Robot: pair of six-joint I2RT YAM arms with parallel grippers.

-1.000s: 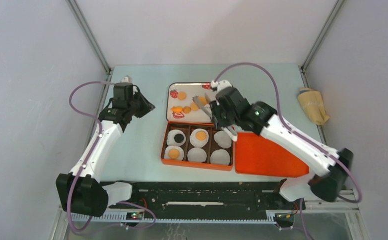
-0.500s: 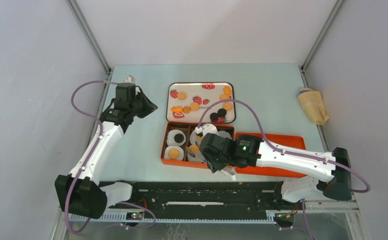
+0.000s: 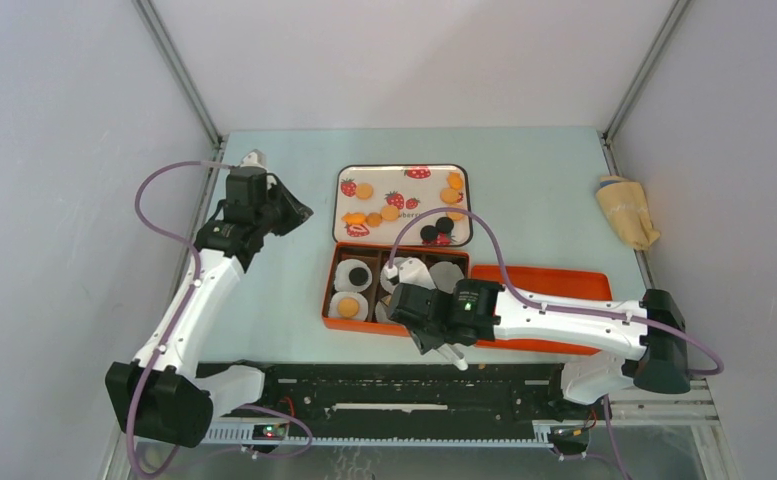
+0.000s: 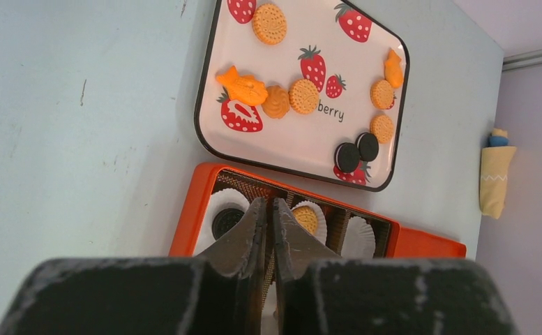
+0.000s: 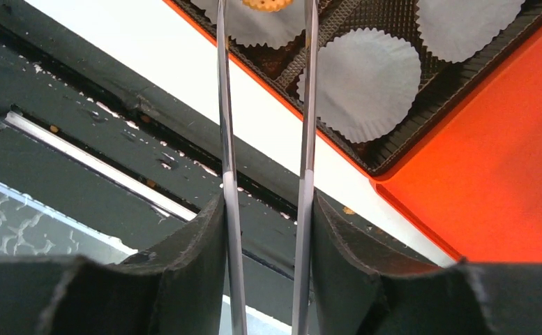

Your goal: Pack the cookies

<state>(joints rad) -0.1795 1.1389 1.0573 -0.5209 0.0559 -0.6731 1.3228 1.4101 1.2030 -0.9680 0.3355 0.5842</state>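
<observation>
Right arm (image 3: 564, 320) has drawn back toward lower centre. The right gripper (image 5: 266, 21) is open around a golden cookie (image 5: 266, 3) in the orange box (image 3: 326, 290). The left gripper (image 4: 268, 209) is closed and empty. Other cookies (image 3: 390, 212) lie on the tray (image 3: 424, 195), upper centre of the pale green table (image 3: 534, 180). Grey walls (image 3: 404, 60) surround it.

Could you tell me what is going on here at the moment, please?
The right gripper, its jaws closed on thin metal tweezers, has their tips apart around a round golden cookie in a white paper cup in the orange compartment box. More golden and black cookies lie on the strawberry-printed tray beyond it. The left gripper hangs to the left of the tray, jaws shut and empty.
</observation>
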